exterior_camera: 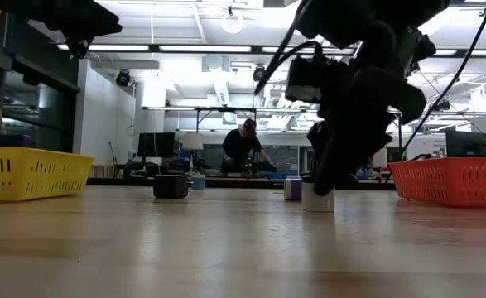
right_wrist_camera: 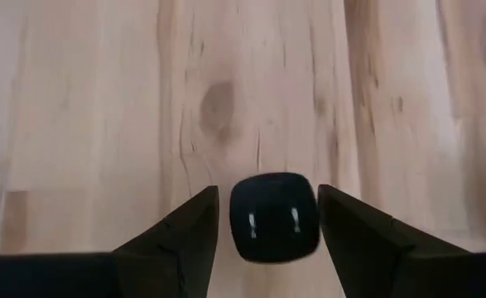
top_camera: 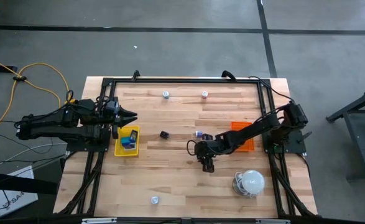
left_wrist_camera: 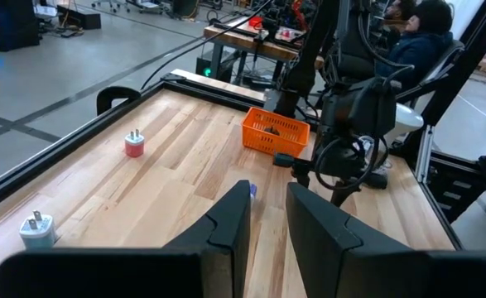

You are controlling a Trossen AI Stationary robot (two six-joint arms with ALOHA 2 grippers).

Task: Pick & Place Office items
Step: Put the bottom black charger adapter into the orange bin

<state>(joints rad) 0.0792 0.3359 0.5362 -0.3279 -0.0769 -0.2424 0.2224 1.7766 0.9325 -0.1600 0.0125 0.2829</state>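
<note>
Item: one small black plug block, prongs up, stood on the bare wooden table near its middle, between my right gripper fingers, which were spread wide on either side, gripping nothing; whether they touched it I could not tell. Risk: closing off-centre could tip or skid the smooth, rounded block out of the grasp. Orange tray sat nearby. My left gripper waited above the yellow tray, fingers nearly closed, empty.
</note>
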